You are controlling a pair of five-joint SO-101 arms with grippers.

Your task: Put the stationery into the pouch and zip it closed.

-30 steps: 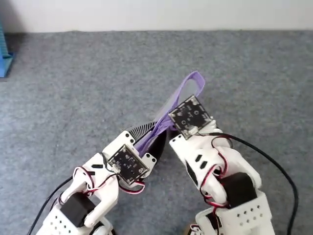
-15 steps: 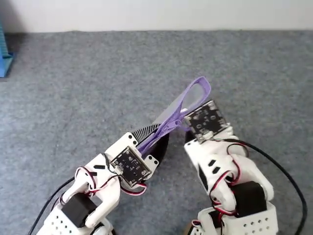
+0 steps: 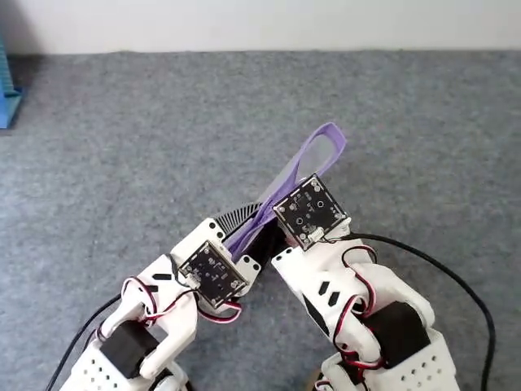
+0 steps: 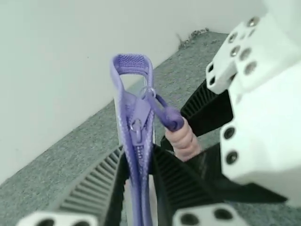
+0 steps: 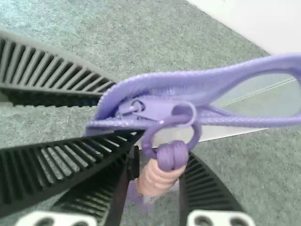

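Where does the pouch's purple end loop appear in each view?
High view: near centre, the end loop tips the pouch, pointing toward the wall.
Left wrist view: past the zipper, against the wall.
Right wrist view: beyond the zipper pull, mostly against the grey table top.
Shared landmark: the purple zipper leading to it.

We find no text, label, brand, number or sign that can be read, neither on the purple pouch (image 5: 188, 84) nor on the grey desk (image 3: 122, 122).
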